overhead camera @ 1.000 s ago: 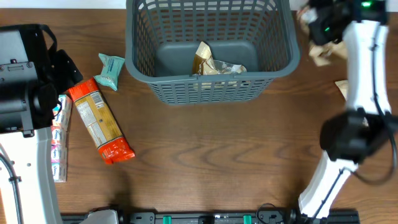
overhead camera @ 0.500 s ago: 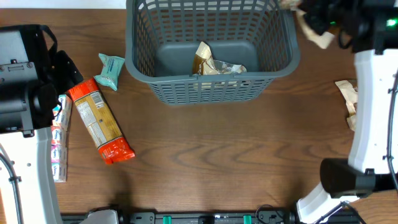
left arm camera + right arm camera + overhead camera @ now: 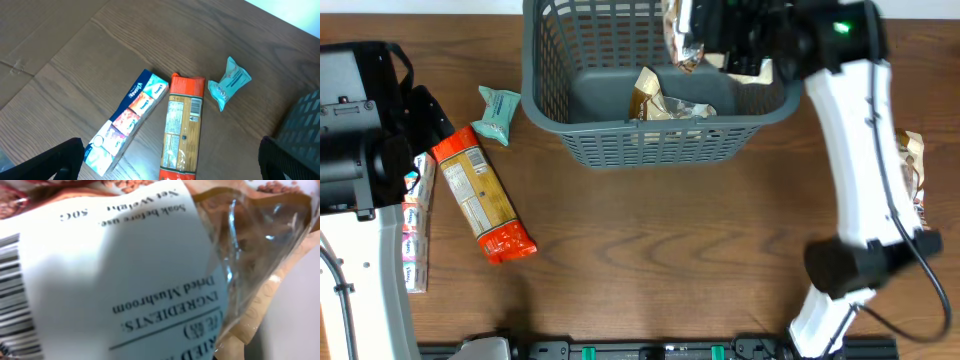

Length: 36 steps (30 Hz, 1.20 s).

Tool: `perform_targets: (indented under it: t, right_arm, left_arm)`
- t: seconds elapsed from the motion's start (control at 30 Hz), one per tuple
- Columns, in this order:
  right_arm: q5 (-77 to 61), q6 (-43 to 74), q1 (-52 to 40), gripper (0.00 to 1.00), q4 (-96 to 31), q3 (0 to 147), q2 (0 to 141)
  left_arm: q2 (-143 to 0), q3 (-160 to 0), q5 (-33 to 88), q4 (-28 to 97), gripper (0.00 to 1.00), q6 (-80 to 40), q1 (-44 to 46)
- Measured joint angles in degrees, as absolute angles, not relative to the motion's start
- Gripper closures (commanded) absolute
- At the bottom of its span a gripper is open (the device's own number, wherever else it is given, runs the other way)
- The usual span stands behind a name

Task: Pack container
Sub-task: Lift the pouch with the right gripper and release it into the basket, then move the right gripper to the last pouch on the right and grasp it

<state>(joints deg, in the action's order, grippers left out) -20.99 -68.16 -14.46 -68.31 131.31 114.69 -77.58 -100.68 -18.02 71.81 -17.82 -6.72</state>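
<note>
Grey basket [image 3: 620,148] sits mid-counter at the far edge. Overhead shows you the right claw [image 3: 705,30] gripping a packet [image 3: 680,38] above it; only the wrist view reads "Dried Mushroom". Left claw [image 3: 172,167] is spread open near the left edge.

Right wrist view: white label [image 3: 115,280] stuck on the mushroom packet [image 3: 250,255], all upside down to the camera. Lines that read: "INGREDIENTS:", "Dried Mushroom", "Soak before use.", "Net Weight", then a figure that looks like "50G", a bit blurred. Bracketed characters under the ingredients line are unreadable. Barcode [image 3: 15,305] sits at the label's left edge, digits not legible. Left wrist view: tissue pack [image 3: 127,120] has a script brand name on its blue end, "Kleenex". Orange pack [image 3: 182,130] carries a printed panel with a barcode, fine print illegible. Teal packet [image 3: 228,85] print is illegible too. Overhead view: nothing readable.
</note>
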Motion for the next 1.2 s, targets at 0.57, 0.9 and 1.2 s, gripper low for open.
perform_targets:
  t: [0.57, 0.9, 1.2]
  right_arm:
    - [-13.2, -63.4, -13.6, 0.61, -66.0, 130.9, 132.7]
    - [-13.0, -58.3, -12.6, 0.54, -66.1, 130.9, 126.2]
    - [-12.1, -49.8, -1.8, 0.41, -62.6, 133.7, 102.8]
  left_arm:
    - [-77.6, -100.7, -18.0, 72.0, 0.00, -17.8, -6.7]
    - [-77.6, -100.7, -18.0, 72.2, 0.00, -17.8, -6.7]
    - [-77.6, -100.7, -18.0, 72.1, 0.00, -17.8, -6.7]
